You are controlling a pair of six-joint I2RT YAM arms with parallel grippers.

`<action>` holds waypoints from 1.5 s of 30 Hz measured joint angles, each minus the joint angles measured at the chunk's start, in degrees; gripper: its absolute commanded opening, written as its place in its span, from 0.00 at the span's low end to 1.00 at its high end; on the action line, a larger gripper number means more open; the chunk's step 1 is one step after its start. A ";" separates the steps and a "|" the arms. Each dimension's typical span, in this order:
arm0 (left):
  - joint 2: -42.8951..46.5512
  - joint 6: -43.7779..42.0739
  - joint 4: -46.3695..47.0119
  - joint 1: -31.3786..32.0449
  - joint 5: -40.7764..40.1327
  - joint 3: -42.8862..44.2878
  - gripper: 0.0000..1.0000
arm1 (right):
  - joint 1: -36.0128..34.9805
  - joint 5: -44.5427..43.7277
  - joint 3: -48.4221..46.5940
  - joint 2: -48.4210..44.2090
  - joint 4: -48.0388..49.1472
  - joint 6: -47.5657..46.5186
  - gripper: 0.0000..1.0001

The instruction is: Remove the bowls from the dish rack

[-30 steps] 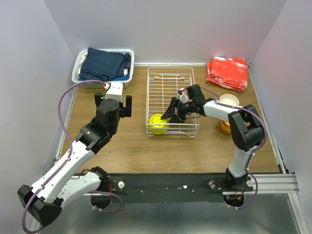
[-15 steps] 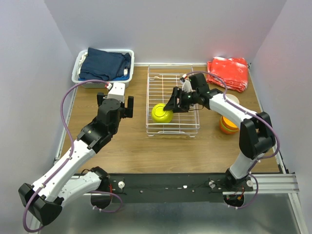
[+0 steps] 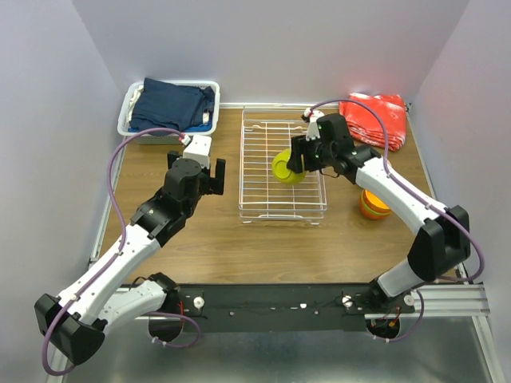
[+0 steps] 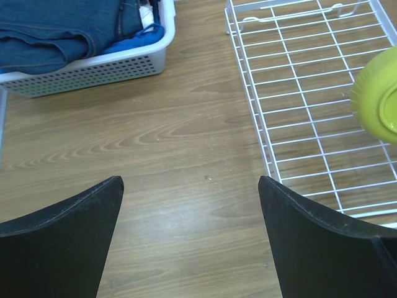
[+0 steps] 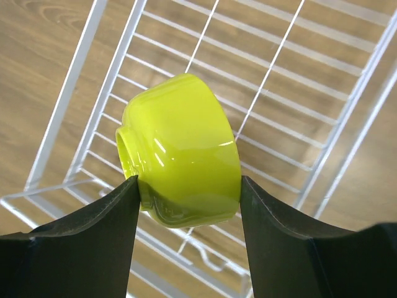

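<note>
My right gripper is shut on a yellow-green bowl, holding it tipped on its side in the air above the middle of the dish rack. In the right wrist view the bowl sits squeezed between both fingers of that gripper, with the white wire rack below. My left gripper hovers open over bare wood to the left of the rack, and its wrist view shows nothing between the fingers of the gripper. That view catches the bowl over the rack.
A white bin of dark-blue cloth stands at the far left corner, also in the left wrist view. A red cloth lies at the far right. An orange bowl sits on the table right of the rack, partly under my right arm.
My right gripper has lifted the yellow-green bowl from the rack's near left corner, up and toward the far right. The left arm has shifted slightly to the right.
</note>
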State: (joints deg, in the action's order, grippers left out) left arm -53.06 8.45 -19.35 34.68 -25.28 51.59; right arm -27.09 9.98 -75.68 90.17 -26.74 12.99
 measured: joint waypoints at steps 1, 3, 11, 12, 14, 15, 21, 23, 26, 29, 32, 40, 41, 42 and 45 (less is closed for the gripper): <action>-0.04 0.37 0.00 -0.22 0.74 0.00 0.99 | -1.05 -2.32 0.48 -1.29 0.79 -2.43 0.20; -0.11 1.01 0.02 -0.79 1.99 0.00 0.99 | -3.19 -6.40 1.53 -3.52 2.05 -6.38 0.20; -3.10 5.20 -0.70 -5.16 11.41 1.07 0.99 | -16.41 -23.43 10.27 -9.92 12.15 -22.08 0.23; -4.20 6.14 -1.42 -5.75 13.07 2.03 0.99 | -18.05 -25.94 11.93 -10.32 14.58 -24.00 0.23; -6.43 7.52 -3.39 -6.93 15.50 4.70 0.99 | -20.81 -29.86 14.80 -10.93 18.03 -27.15 0.23; -8.22 8.57 -4.52 -7.45 17.29 6.99 0.99 | -22.77 -33.18 17.14 -11.21 21.29 -30.25 0.23; -13.60 12.68 -10.80 -8.37 22.95 17.27 0.99 | -29.75 -44.13 27.98 -11.58 36.46 -42.60 0.23; -15.39 14.21 -13.60 -8.41 24.57 21.22 0.99 | -31.76 -47.12 30.32 -11.43 41.72 -46.18 0.23; -17.94 15.56 -16.31 -8.44 26.16 25.44 0.99 | -34.49 -51.95 33.31 -10.62 51.49 -52.72 0.23; -20.55 16.33 -18.49 -8.48 28.06 28.06 0.99 | -36.83 -55.19 35.71 -8.85 62.05 -59.95 0.23; -22.73 16.55 -20.39 -8.48 29.94 29.57 0.99 | -38.42 -58.16 36.81 -4.59 73.07 -68.08 0.22; -26.36 17.03 -22.93 -8.70 33.33 32.87 0.99 | -40.17 -60.87 38.21 6.45 94.99 -90.12 0.22; -26.97 17.16 -22.88 -8.74 33.77 33.40 0.99 | -40.37 -60.92 38.18 7.32 96.48 -91.95 0.22; -27.50 17.35 -22.91 -8.74 34.21 33.83 0.99 | -40.59 -60.87 38.14 8.41 98.16 -94.44 0.21; -29.44 18.23 -22.71 -8.74 35.85 35.04 0.99 | -41.44 -60.65 37.77 11.04 101.72 -101.15 0.21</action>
State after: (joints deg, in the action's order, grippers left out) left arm -82.50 26.68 -42.06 25.93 10.57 86.63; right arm -68.53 -50.68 -37.91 101.21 74.98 -88.16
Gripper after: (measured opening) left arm 0.991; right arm 0.673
